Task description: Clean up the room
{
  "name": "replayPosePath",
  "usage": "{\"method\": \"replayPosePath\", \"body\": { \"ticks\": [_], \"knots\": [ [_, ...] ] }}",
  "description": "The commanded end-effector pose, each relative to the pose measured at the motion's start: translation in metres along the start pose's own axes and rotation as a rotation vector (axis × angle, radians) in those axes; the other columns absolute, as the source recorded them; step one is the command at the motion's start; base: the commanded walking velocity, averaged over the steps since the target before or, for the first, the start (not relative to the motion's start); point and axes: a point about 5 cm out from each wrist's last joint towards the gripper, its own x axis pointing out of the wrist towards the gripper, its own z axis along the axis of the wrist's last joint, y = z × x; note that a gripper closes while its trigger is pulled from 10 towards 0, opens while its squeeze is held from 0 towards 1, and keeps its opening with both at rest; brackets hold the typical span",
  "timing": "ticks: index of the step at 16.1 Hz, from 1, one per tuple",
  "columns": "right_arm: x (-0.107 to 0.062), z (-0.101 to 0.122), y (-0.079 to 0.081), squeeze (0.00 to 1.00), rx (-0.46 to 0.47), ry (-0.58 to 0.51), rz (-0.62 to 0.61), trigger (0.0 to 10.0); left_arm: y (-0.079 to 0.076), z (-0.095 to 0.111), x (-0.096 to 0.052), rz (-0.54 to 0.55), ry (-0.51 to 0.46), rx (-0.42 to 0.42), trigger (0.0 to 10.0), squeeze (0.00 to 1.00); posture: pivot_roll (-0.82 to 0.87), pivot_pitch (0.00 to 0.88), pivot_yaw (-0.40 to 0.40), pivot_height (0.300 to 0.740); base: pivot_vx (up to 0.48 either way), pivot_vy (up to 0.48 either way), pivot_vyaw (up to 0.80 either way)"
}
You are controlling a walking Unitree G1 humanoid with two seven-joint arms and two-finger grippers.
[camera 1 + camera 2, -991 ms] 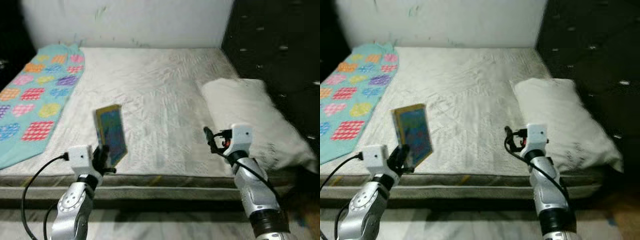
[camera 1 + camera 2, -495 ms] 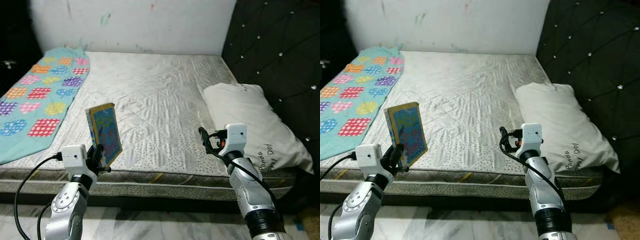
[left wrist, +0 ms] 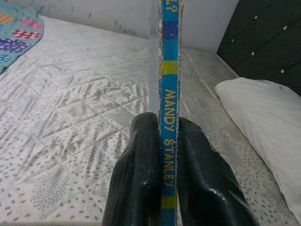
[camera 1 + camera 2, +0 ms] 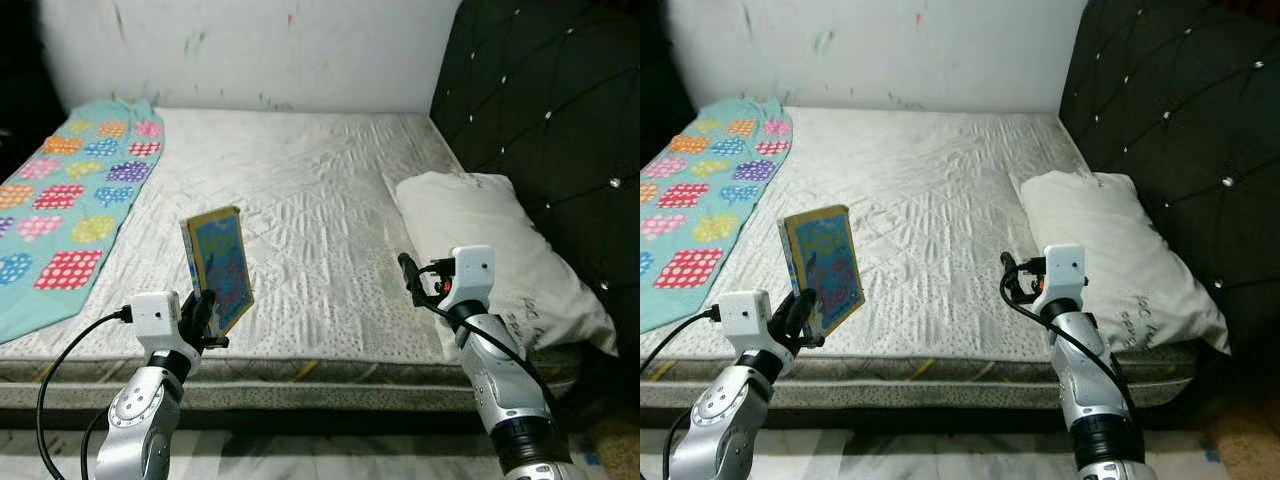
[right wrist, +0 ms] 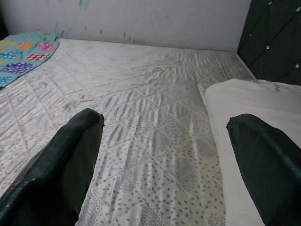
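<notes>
book (image 3: 169, 94): top and title cut by frame edge | cover art (image 4: 222, 265): too small to read | quilt (image 4: 60, 200): left side cut off | pillow print (image 4: 1137, 310): illegible

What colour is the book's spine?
Blue with yellow bands, clearest in the left wrist view: book.

There was one book (image 4: 221, 266), one pillow (image 4: 497, 251) and one patterned blanket (image 4: 62, 210), all at one bed (image 4: 320, 190). Two grippers were in view, the left gripper (image 4: 204, 310) and the right gripper (image 4: 410, 275). One tufted headboard (image 4: 545, 120) stood beside the bed.
</notes>
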Motion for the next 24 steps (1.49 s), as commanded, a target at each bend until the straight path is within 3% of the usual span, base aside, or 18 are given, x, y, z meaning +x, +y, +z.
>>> {"method": "replayPosePath", "body": {
  "ticks": [1, 7, 10, 17, 24],
  "knots": [
    [0.0033, 0.0041, 0.0018, 0.0, -0.004, -0.008, 0.007, 10.0, -0.0024, 0.0157, 0.0038, -0.019, -0.076, 0.009, 10.0, 0.0, -0.03, 0.0, -0.01, 0.74, 0.442, 0.0, 0.0],
    [0.0026, 0.0031, 0.001, 0.0, -0.006, -0.007, 0.002, 10.0, -0.002, 0.0157, 0.0043, -0.019, -0.073, 0.014, 10.0, 0.0, -0.03, 0.0, -0.006, 0.74, 0.43, 0.0, 0.0],
    [0.0021, 0.0022, -0.0003, 0.0, -0.008, -0.005, -0.001, 10.0, 0.002, 0.0124, 0.0047, 0.031, -0.048, 0.012, 10.0, 0.0, -0.03, 0.0, -0.008, 0.74, 0.0, 0.0, 0.0],
    [0.0025, 0.0023, -0.0023, 0.0, -0.014, -0.004, -0.002, 10.0, 0.0018, 0.0118, 0.0047, 0.036, -0.043, 0.019, 10.0, 0.0, -0.03, 0.0, -0.01, 0.74, 0.0, 0.0, 0.0],
    [0.0017, 0.0024, -0.0038, 0.0, -0.018, -0.003, -0.005, 10.0, -0.0008, 0.0116, 0.0066, 0.028, -0.038, 0.009, 10.0, 0.0, -0.04, 0.0, -0.009, 0.74, 0.0, -0.331, 0.0]
  ]
}}
